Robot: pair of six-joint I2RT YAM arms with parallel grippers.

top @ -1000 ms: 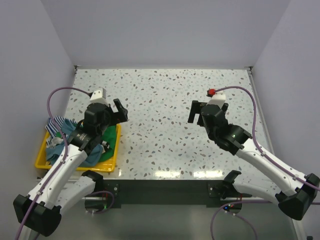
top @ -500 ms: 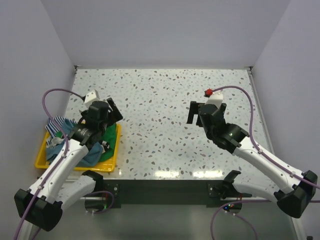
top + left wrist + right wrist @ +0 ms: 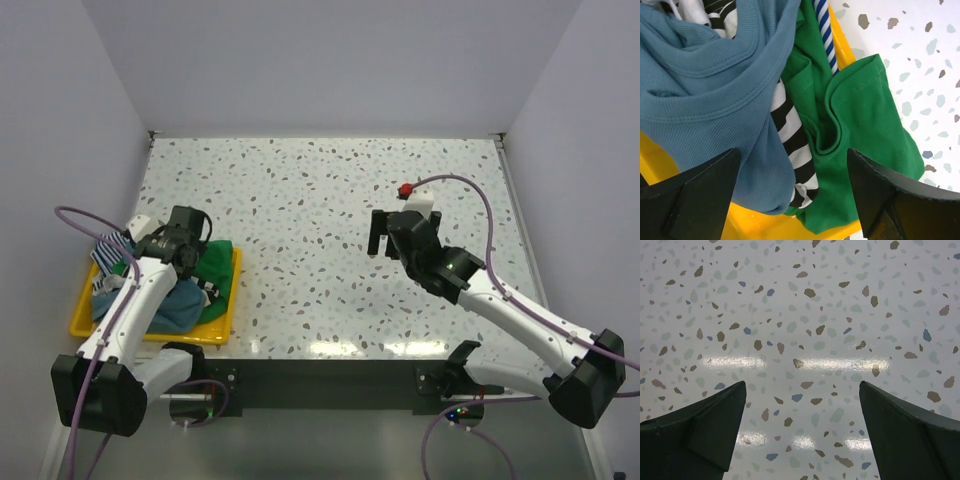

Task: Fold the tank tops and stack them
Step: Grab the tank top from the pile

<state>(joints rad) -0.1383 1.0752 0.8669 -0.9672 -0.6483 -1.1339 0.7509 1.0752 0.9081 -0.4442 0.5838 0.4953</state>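
Speckled table [image 3: 320,200], pale walls [image 3: 330,60] — tank tops [image 3: 715,100], tray [image 3: 80,322]

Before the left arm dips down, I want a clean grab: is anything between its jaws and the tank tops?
Nothing visible. The left gripper hangs open right above the yellow tray; the teal top, striped top and green top lie bare below its jaws.

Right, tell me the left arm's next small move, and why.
Probably lower the left gripper and close on the teal-blue tank top. Its jaws stand open over the yellow bin, holding nothing, and that top lies over the black-and-white striped one, so it should lift free first.
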